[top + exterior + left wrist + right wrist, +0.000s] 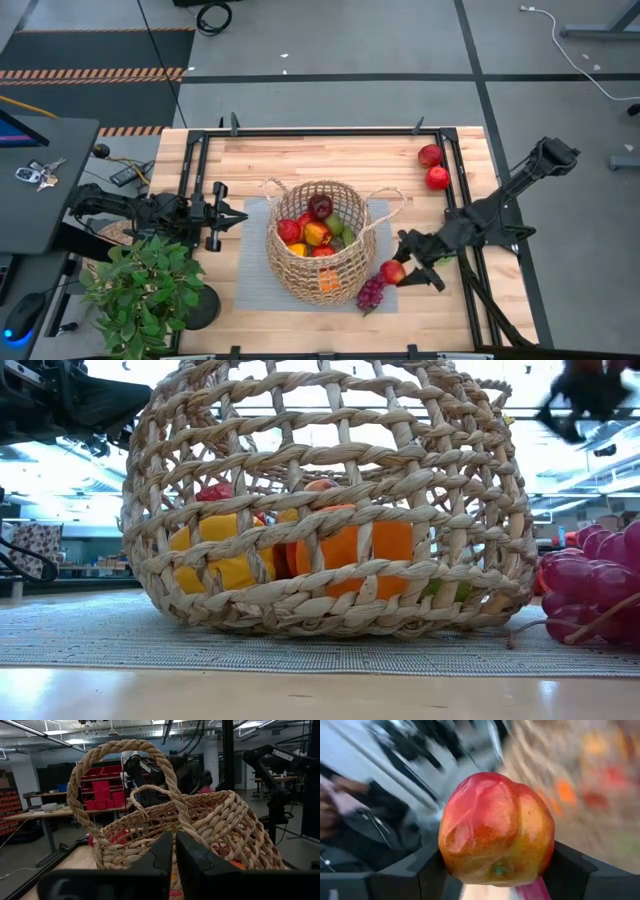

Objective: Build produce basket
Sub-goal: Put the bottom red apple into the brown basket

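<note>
Right gripper [404, 270] pinches a red-orange apple [496, 827] at its widest middle; it looks light, stiff, probably slippery.

Basket [322, 245] mouth open from above — fruit piled inside; grapes [371, 292] crowd its right side, two apples at far right of table.

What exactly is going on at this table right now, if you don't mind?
The robot is filling a wicker basket with toy fruit. The right gripper holds a red-yellow apple in its jaws just right of the basket, beside purple grapes. The left gripper waits shut by the left handle. Two red apples remain at the table's far right.
</note>
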Action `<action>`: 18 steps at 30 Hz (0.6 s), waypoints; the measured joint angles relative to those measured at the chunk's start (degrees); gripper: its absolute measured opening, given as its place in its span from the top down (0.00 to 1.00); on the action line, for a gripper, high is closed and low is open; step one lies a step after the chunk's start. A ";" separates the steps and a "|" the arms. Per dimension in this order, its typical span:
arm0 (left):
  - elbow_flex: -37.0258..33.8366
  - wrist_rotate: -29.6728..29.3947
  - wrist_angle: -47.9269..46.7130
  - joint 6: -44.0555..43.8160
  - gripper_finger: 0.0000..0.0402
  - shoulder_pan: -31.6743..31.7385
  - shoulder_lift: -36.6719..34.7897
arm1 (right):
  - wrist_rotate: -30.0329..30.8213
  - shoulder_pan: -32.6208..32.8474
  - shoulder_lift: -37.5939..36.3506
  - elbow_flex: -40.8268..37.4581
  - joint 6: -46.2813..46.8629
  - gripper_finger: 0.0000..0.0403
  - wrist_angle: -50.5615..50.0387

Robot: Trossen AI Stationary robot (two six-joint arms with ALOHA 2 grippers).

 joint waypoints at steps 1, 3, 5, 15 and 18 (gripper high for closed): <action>0.00 -0.01 0.01 0.00 0.93 0.00 0.00 | 1.25 0.84 0.49 0.00 -2.49 0.33 4.05; 0.00 -0.01 0.00 0.00 0.93 0.00 0.00 | 3.76 2.14 1.80 0.00 -6.92 0.33 12.75; 0.00 -0.01 0.01 0.00 0.92 -0.01 0.00 | 6.40 2.95 2.95 0.50 -10.13 0.33 19.01; -0.01 -0.01 0.03 0.00 0.93 -0.01 0.00 | 22.10 2.73 9.02 22.86 -22.00 0.33 0.29; 0.01 -0.01 0.03 0.00 0.93 -0.01 0.00 | 26.98 1.05 11.84 31.19 -23.32 0.32 -9.90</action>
